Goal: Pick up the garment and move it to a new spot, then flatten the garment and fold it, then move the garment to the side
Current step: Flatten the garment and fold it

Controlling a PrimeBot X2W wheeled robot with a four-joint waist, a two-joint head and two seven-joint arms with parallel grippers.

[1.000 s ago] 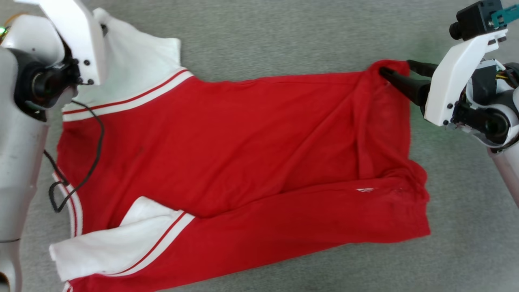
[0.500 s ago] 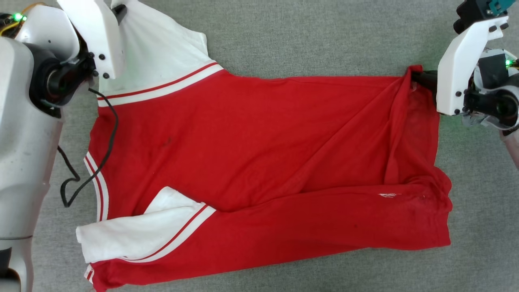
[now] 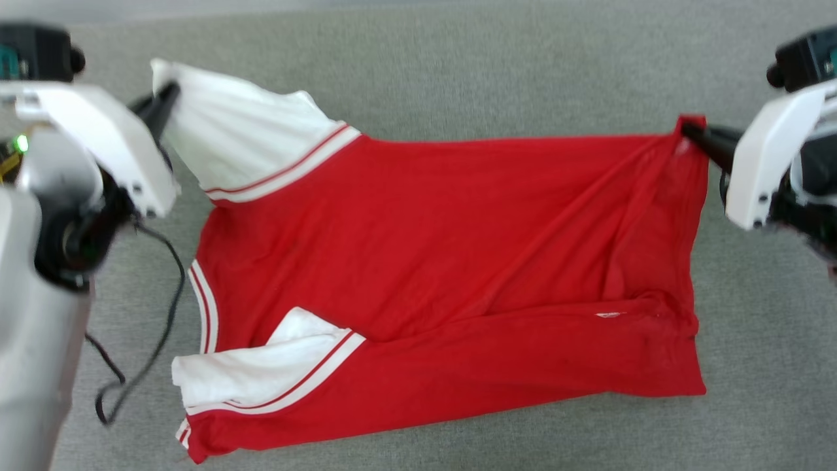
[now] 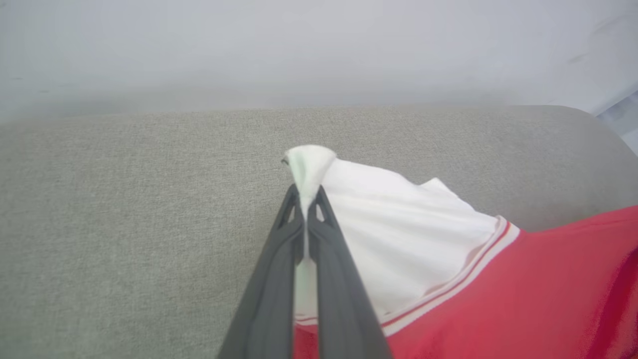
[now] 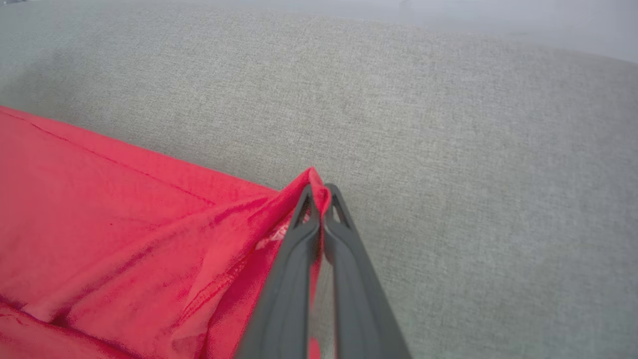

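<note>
The garment [image 3: 444, 261] is spread across the middle of the frame on a grey fabric surface [image 3: 458, 72], its red body creased. Its upper white sleeve [image 3: 248, 144] is pinched at the upper left by the closed left end effector [image 3: 169, 95]. A red corner at the upper right is clamped by the closed right end effector [image 3: 686, 133].

Grey woven fabric surface [image 3: 458, 72]
</note>
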